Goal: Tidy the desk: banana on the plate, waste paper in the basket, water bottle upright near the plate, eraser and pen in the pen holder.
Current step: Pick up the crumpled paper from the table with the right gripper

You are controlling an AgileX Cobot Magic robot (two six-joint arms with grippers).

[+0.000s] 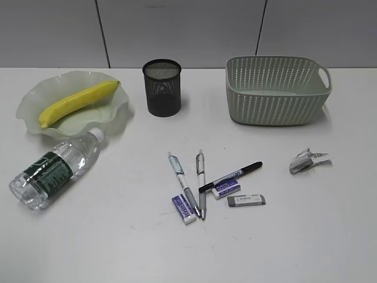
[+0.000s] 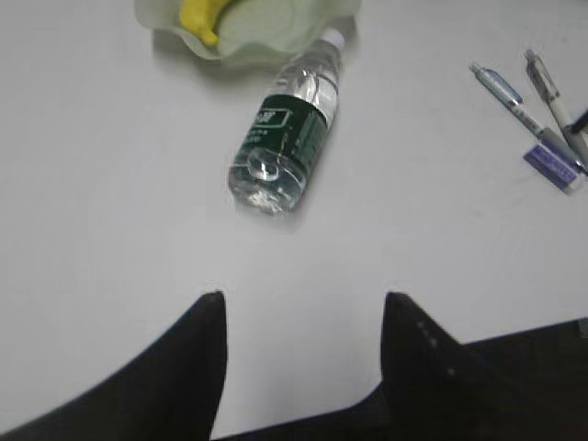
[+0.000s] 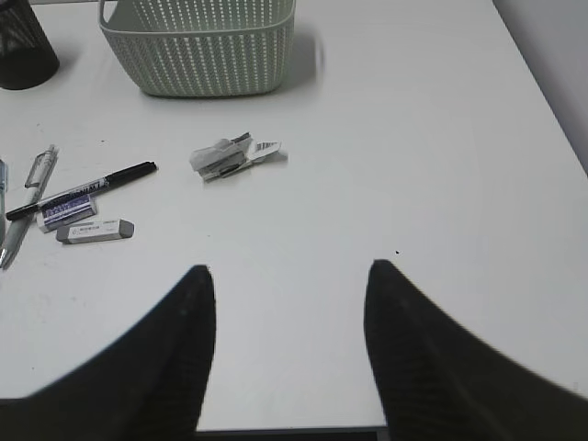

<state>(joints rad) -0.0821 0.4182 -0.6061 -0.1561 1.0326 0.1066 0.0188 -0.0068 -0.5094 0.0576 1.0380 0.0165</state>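
Observation:
The banana (image 1: 76,101) lies on the plate (image 1: 30,99) at the back left. In front of it the water bottle (image 1: 56,168) lies on its side, cap toward the plate. Three pens (image 1: 201,183) and three erasers (image 1: 246,200) are scattered mid-desk. The waste paper (image 1: 306,160) sits at the right, in front of the basket (image 1: 277,89). The pen holder (image 1: 162,87) stands upright at the back centre. My left gripper (image 2: 303,296) hangs open and empty, short of the bottle (image 2: 285,138). My right gripper (image 3: 288,266) is open and empty, short of the waste paper (image 3: 230,158).
The desk's right edge (image 3: 551,110) runs close beside the right gripper's area, and its front edge shows under both grippers. Neither arm appears in the exterior view. Bare white tabletop lies between each gripper and the objects.

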